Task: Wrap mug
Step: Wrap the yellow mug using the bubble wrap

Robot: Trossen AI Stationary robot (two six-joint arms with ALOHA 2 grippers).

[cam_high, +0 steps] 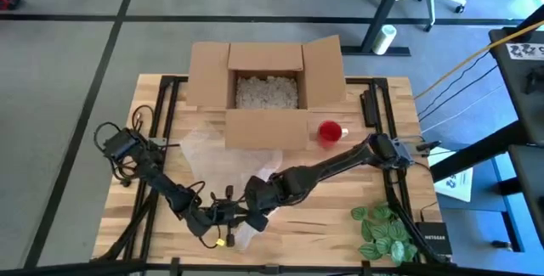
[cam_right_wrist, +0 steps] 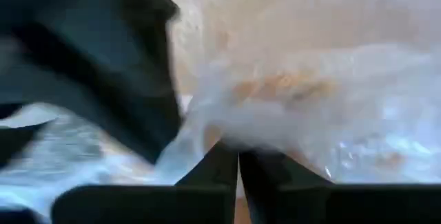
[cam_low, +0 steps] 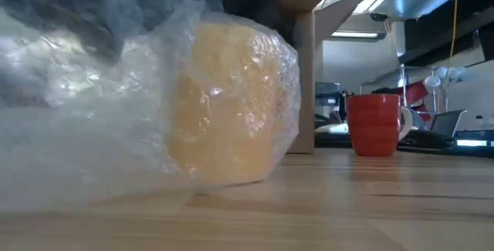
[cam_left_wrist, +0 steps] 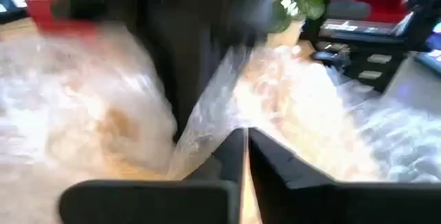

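The wrapping is well under way, by the look of it. In the low view a yellowish mug [cam_low: 231, 104] sits upright on the wooden worktop [cam_low: 363, 205] with clear bubble wrap [cam_low: 93, 112] drawn over and around it; the film covers the sides facing that camera, though whether it closes round the back cannot be seen. From above, this bundle lies at the near middle of the worktop, where both arms meet.

The left end effector [cam_left_wrist: 244, 148] has its fingers pressed together on a fold of the wrap. The right end effector [cam_right_wrist: 238, 165] likewise pinches the film, fingers nearly touching, just beside the left one.

A loose stretch of wrap trails away toward the cardboard box [cam_high: 265, 85], which stands open at the far middle with packing fill inside. A red mug [cam_high: 330, 131] stands bare to the right of the box, well apart from the grippers.

What seems left: tucking the loose ends so the film stays shut, and possibly boxing the bundle.
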